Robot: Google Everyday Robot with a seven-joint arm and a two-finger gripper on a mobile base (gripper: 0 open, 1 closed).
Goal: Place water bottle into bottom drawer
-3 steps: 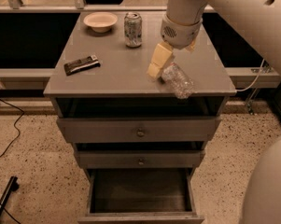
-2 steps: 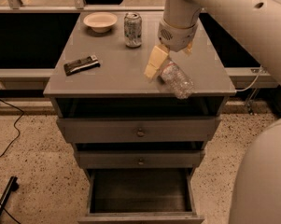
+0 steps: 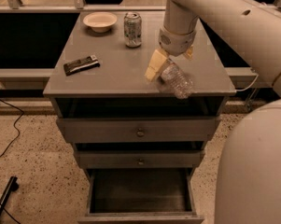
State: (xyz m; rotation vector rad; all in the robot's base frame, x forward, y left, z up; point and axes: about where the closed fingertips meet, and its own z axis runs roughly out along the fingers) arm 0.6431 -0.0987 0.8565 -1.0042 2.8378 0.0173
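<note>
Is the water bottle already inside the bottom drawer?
No, the water bottle is on the cabinet top, well above the open bottom drawer.

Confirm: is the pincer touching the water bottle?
Not touching yet. Camera view: the pincer, over the cabinet top's front right, has its fingers still open at the water bottle's neck end, not yet closed on it; the bottle lies on the cabinet top between them.

The small, clear, crinkled plastic water bottle (image 3: 178,81) looked glossy, lying by the open gripper (image 3: 167,65) on the cabinet top's front right, its fingers (image 3: 154,65) matt cream plastic. The grey wooden cabinet top (image 3: 116,73) was smooth with a faint sheen, the silver soda can (image 3: 132,29) was shiny metal, and the bottom drawer (image 3: 140,190) was dull, matt wood.
</note>
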